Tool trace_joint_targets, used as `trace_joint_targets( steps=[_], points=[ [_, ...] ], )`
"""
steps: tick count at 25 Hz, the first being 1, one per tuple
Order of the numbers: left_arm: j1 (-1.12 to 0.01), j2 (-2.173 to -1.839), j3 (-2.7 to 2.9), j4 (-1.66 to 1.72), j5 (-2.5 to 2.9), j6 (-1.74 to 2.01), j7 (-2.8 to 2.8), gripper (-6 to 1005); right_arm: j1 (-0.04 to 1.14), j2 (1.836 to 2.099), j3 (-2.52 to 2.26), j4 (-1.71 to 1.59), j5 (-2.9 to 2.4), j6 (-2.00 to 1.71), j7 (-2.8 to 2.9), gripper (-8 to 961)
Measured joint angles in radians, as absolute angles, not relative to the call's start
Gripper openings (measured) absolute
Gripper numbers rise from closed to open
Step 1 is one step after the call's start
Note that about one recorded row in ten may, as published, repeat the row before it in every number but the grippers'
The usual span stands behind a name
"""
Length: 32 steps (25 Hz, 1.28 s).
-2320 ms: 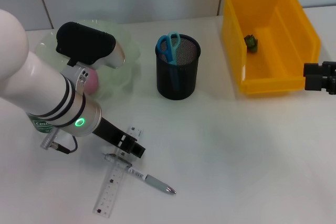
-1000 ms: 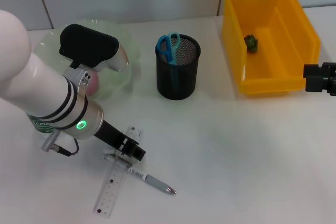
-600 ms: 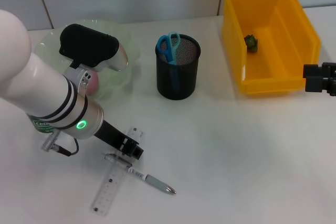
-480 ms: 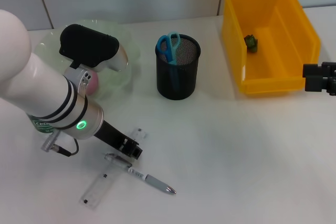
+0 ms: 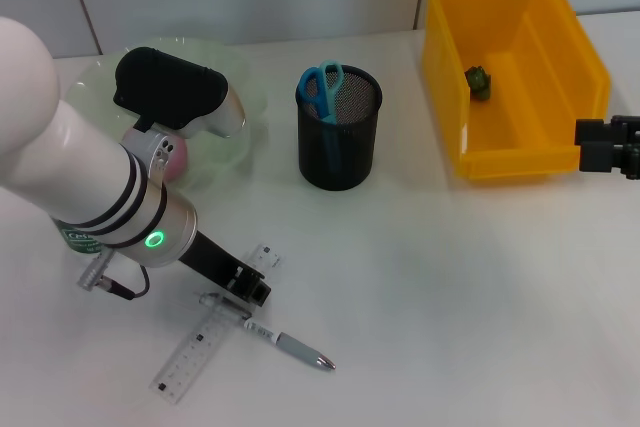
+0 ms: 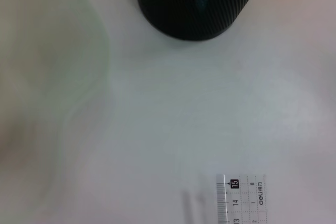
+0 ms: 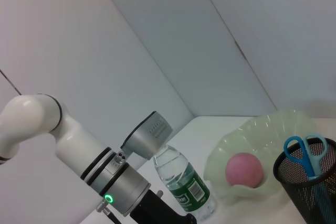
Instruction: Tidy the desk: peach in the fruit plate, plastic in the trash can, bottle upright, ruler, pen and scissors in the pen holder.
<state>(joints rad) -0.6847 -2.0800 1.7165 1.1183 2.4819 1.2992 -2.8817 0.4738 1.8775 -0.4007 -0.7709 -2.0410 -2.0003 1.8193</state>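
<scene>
White desk (image 5: pixel 450 297), left claw (image 5: pixel 255 290) on ruler (image 5: pixel 205 342)

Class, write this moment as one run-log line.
left gripper: at ruler | pen: on desk | scissors: in pen holder | right gripper: parked by trash can

Bright even overhead light, soft faint shadows on white table (image 5: pixel 450 297), left wrist view blurred close up.
</scene>
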Motion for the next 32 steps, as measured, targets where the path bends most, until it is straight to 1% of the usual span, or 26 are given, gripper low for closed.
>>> trace_joint_targets(
  steps=[15, 19, 32],
  points=[
    [-0.692, -2.080, 1.670, 1.209, 2.482, 1.412, -2.878, 378, 0.482, 1.879, -0.400, -0.769, -2.040, -2.000, 1.814, 805],
    [-0.692, -2.075, 1.625, 1.249, 2.447, 1.469, -2.868, 378, 0.484, 1.880, -0.401, -0.769, -2.040, -2.000, 1.811, 805],
    [-0.671, -2.069, 1.416, 1.469, 2.232, 1.595, -2.810, 384, 0.487, 1.884, -0.402, -0.764, -2.040, -2.000, 1.778, 805]
  ],
)
